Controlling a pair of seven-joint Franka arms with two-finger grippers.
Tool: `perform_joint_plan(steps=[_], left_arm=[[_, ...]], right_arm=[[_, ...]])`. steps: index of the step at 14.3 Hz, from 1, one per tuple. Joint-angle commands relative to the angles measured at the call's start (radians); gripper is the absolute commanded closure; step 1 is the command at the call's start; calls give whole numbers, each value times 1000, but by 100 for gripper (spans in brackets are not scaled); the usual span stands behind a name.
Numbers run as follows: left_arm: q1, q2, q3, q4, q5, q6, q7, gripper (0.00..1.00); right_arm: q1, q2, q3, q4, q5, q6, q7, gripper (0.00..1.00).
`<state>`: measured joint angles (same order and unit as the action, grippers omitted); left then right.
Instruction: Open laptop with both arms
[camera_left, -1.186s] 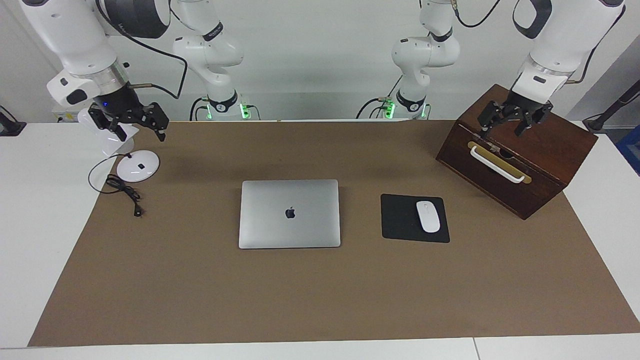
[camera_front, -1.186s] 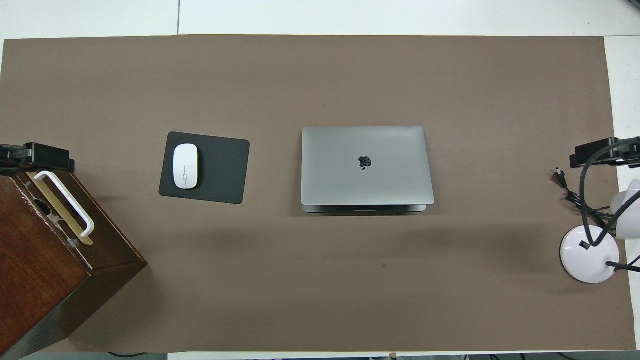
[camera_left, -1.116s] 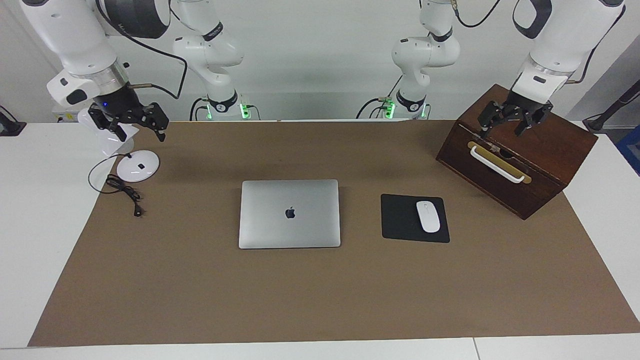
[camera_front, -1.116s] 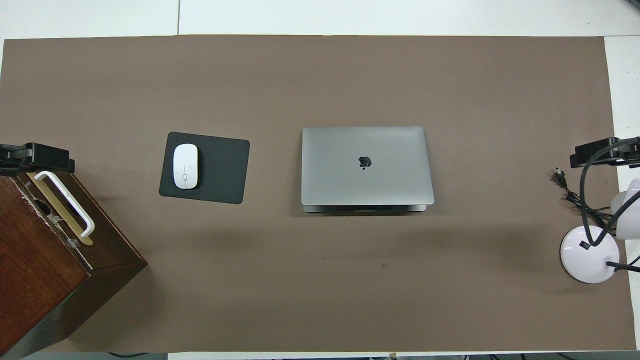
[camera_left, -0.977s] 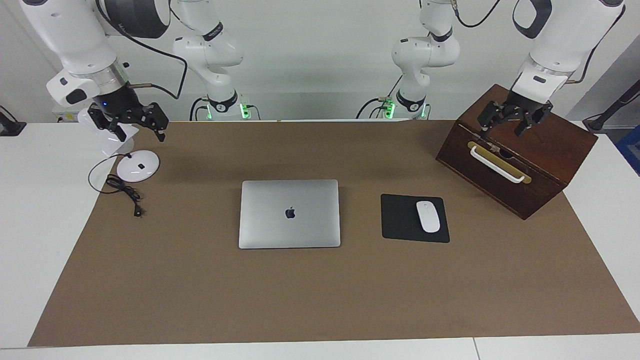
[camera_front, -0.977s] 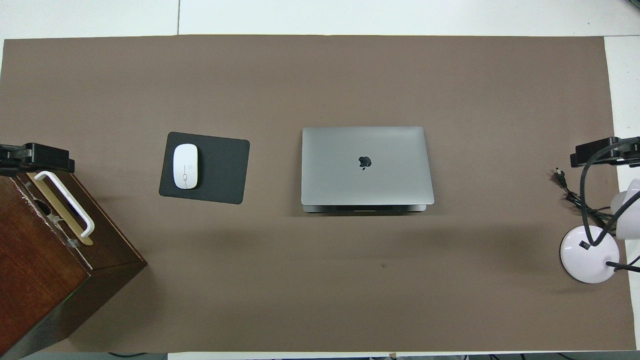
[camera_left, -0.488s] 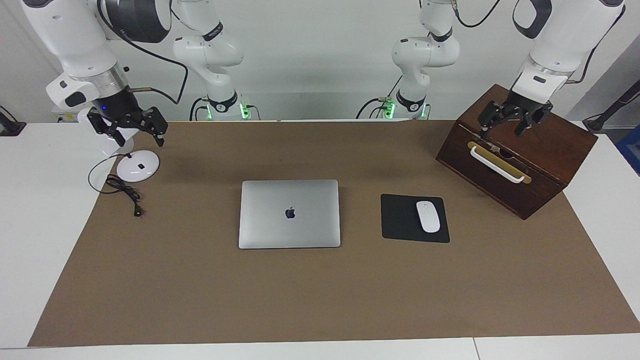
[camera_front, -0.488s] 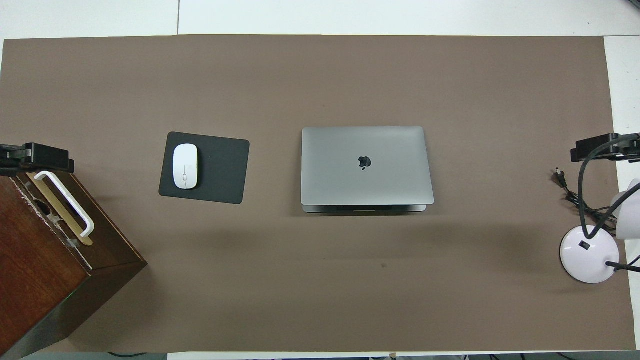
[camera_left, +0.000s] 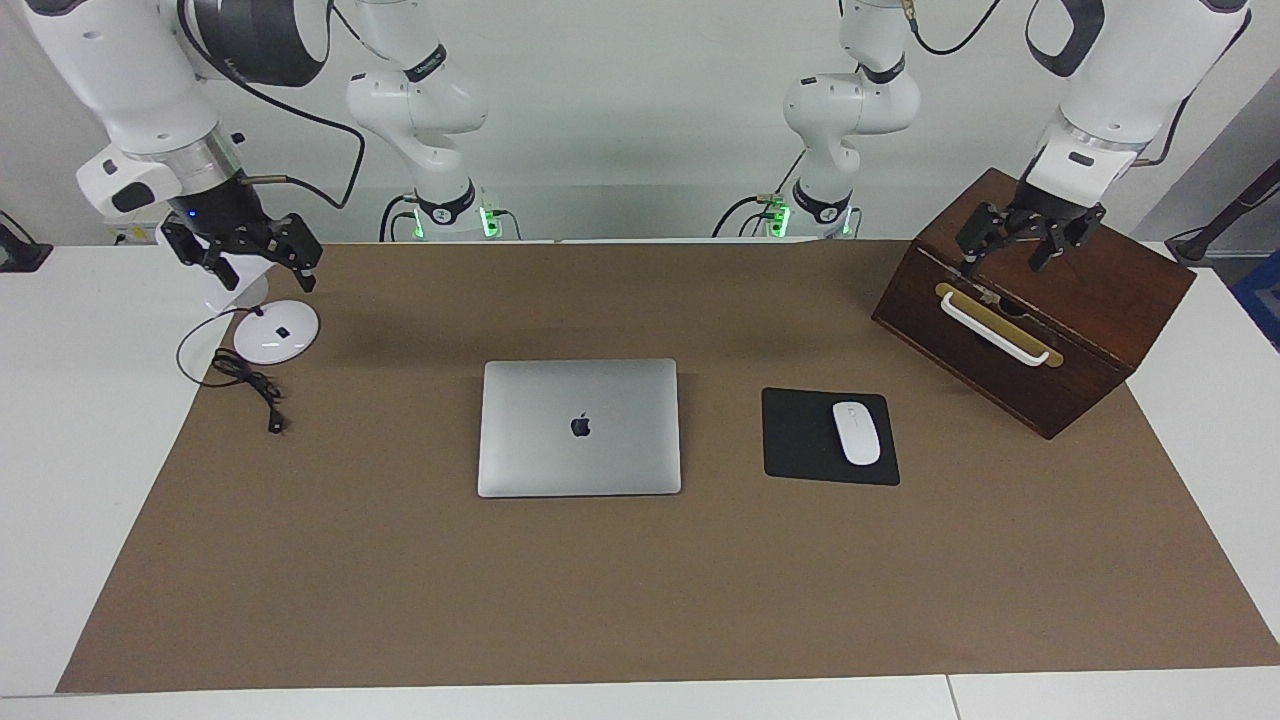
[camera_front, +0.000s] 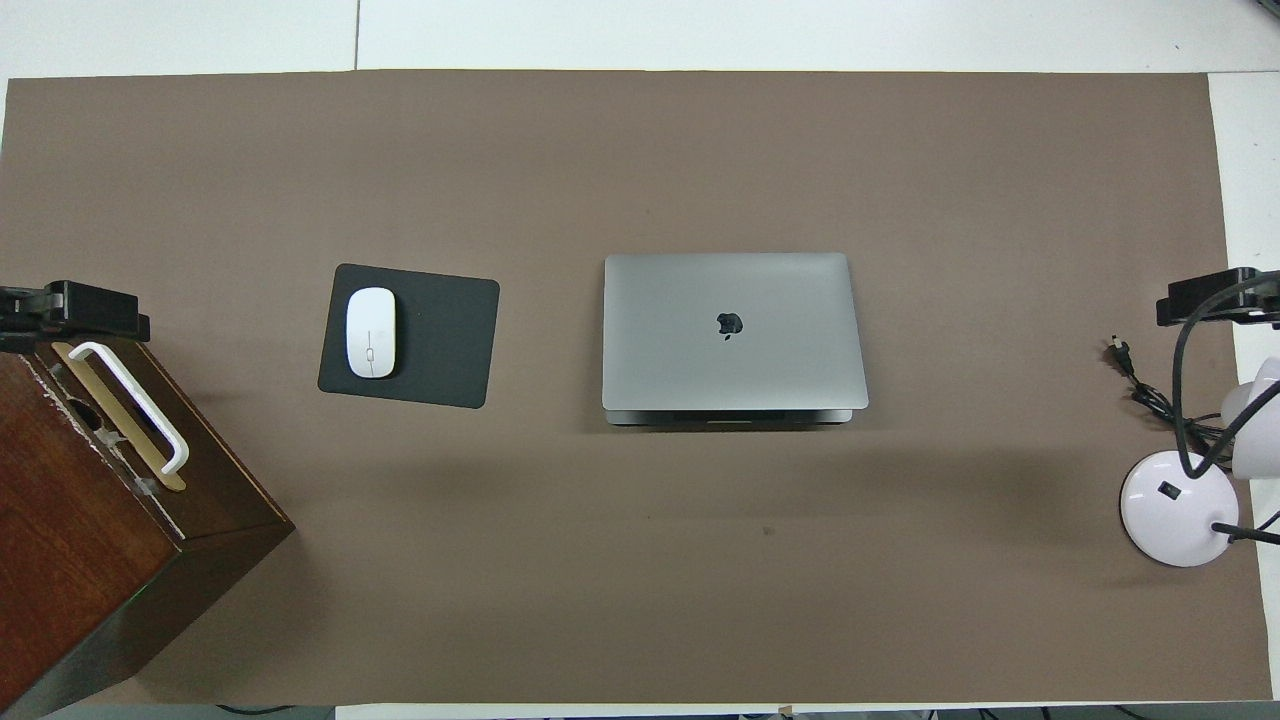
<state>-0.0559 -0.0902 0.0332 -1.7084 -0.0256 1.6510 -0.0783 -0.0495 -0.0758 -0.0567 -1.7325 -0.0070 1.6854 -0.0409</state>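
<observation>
The silver-grey laptop (camera_left: 580, 428) lies closed, logo up, in the middle of the brown mat; it also shows in the overhead view (camera_front: 730, 330). My left gripper (camera_left: 1003, 262) hangs open and empty over the top of the wooden box, toward the left arm's end of the table; its tip shows in the overhead view (camera_front: 70, 305). My right gripper (camera_left: 262, 270) hangs open and empty over the desk lamp at the right arm's end; its tip shows in the overhead view (camera_front: 1215, 295). Both grippers are well apart from the laptop.
A black mouse pad (camera_left: 800, 440) with a white mouse (camera_left: 856, 433) lies beside the laptop, toward the left arm's end. A dark wooden box (camera_left: 1090, 330) with a white handle stands there too. A white desk lamp (camera_left: 276, 331) and its black cable (camera_left: 245, 380) lie at the right arm's end.
My right gripper has drifted a little away from the laptop, toward the right arm's end of the table. The left gripper and the laptop have not moved.
</observation>
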Motion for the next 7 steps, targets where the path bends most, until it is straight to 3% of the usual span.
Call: perform_joint_plan(steps=[1, 7], left_arm=[[24, -3, -9, 0, -45, 39, -66, 0], [25, -5, -10, -3, -45, 32, -67, 0]], right_arm=[[-18, -32, 6, -44, -7, -1, -30, 0], [-53, -30, 5, -41, -5, 28, -44, 0]])
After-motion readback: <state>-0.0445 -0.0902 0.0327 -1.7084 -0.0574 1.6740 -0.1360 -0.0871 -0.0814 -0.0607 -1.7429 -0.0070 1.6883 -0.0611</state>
